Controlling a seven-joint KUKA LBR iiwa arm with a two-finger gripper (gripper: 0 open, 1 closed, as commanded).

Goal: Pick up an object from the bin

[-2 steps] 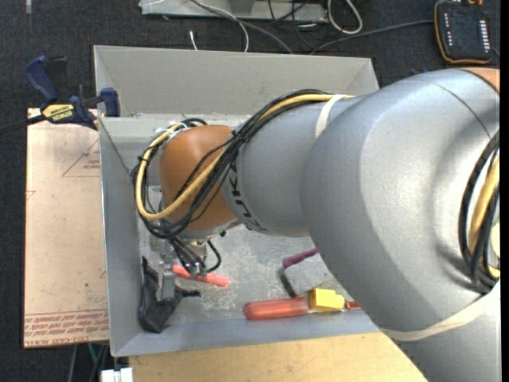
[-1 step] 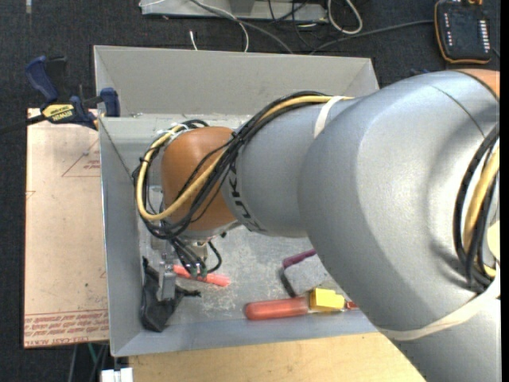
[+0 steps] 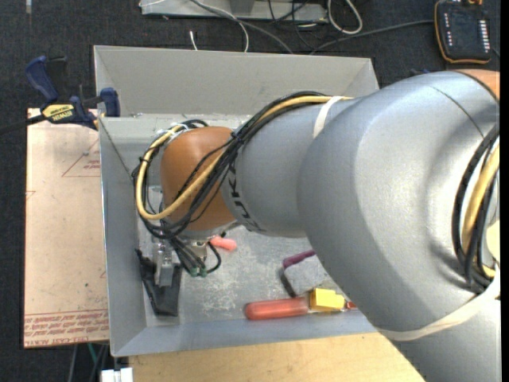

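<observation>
**Item 1. Pincer**: hangs low over the floor of the grey bin, toward the bin's 8 o'clock. It sits beneath the arm's orange wrist cover, which has yellow and black cables looped round it. From where I stand I cannot tell whether it is released or clenched, as the wrist stands in the way.

**Item 2. Black oblong piece**: flat and dark, at 6 o'clock of the pincer in the bin's 7 o'clock corner, close to the left wall. It is the thing nearest the pincer. I cannot tell whether the two touch.

**Item 3. Pink stub**: short and rounded, near the pincer at its 2 o'clock, lying on the floor at the edge of the arm.

**Item 4. Grey piece with a purple end**: at 3 o'clock of the pincer and well apart from it, just beside the arm's large grey link.

**Item 5. Red-orange long piece**: at 4 o'clock of the pincer, lying along the bin's 6 o'clock wall.

**Item 6. Yellow block**: at the right end of the red-orange long piece, touching it.
</observation>
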